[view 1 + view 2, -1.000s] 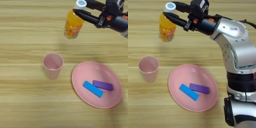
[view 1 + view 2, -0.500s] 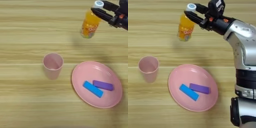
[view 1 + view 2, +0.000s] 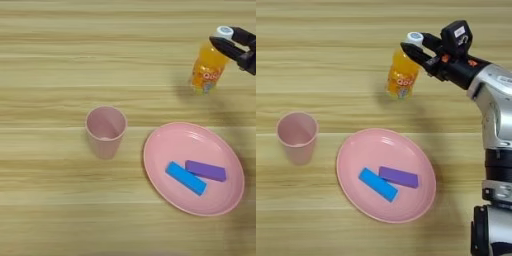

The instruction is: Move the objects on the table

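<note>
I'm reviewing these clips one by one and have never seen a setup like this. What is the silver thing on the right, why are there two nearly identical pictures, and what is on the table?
The silver thing is a humanoid robot's right arm. It ends in an end effector with two black fingers. The two pictures come from the left and right eyes of one camera on the robot's head, looking down, so they show the same scene slightly offset. On the wooden table stand a pink cup and, to its right, a round pink plate holding a blue block and a purple block side by side. The fingers grip a small orange-juice bottle near its white cap, tilted, beyond the plate.
</note>
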{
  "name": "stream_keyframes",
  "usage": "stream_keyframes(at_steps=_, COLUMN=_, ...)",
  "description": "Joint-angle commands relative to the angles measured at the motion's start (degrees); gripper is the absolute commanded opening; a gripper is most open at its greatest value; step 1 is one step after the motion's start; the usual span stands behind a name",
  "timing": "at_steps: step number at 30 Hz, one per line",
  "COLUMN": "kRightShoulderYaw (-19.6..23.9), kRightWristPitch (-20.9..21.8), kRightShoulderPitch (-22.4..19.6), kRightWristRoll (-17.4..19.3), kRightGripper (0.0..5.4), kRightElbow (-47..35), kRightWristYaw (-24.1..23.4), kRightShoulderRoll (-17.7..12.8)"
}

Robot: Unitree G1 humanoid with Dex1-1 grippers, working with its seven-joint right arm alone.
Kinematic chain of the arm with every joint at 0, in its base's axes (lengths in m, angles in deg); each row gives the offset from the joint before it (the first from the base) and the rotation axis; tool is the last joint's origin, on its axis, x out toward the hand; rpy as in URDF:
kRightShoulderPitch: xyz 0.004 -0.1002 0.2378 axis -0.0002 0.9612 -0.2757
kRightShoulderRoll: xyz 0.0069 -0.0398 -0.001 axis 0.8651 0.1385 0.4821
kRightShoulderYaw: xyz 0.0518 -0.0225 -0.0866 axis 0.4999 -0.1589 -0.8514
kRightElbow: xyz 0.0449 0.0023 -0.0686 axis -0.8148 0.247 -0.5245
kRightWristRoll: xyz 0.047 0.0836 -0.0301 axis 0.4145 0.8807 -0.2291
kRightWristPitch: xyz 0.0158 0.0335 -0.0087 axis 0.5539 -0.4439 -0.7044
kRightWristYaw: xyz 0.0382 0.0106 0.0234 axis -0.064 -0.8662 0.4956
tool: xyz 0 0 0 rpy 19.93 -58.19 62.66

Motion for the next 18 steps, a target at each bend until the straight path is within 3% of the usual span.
stream_keyframes(at_steps=1, kRightShoulderYaw=1.2, kRightWristPitch=4.9, kRightShoulderPitch=-4.0, kRightWristRoll=-1.2, kRightGripper=1.82, kRightElbow=0.5, kRightWristYaw=-1.8, kRightShoulderRoll=-3.0)
stream_keyframes(at_steps=8, kRightShoulderYaw=-0.3, kRightWristPitch=10.6, kRightShoulderPitch=-4.1, kRightWristRoll=-4.5, kRightGripper=1.82, kRightElbow=8.1, kRightWristYaw=-2.7, kRightShoulderRoll=-1.7)
stream_keyframes(at_steps=18, kRightShoulderYaw=-2.1, kRightWristPitch=15.7, kRightShoulderPitch=-4.2, kRightWristRoll=-6.5, kRightGripper=1.82, kRightElbow=14.3, kRightWristYaw=-3.5, kRightShoulderRoll=0.3)
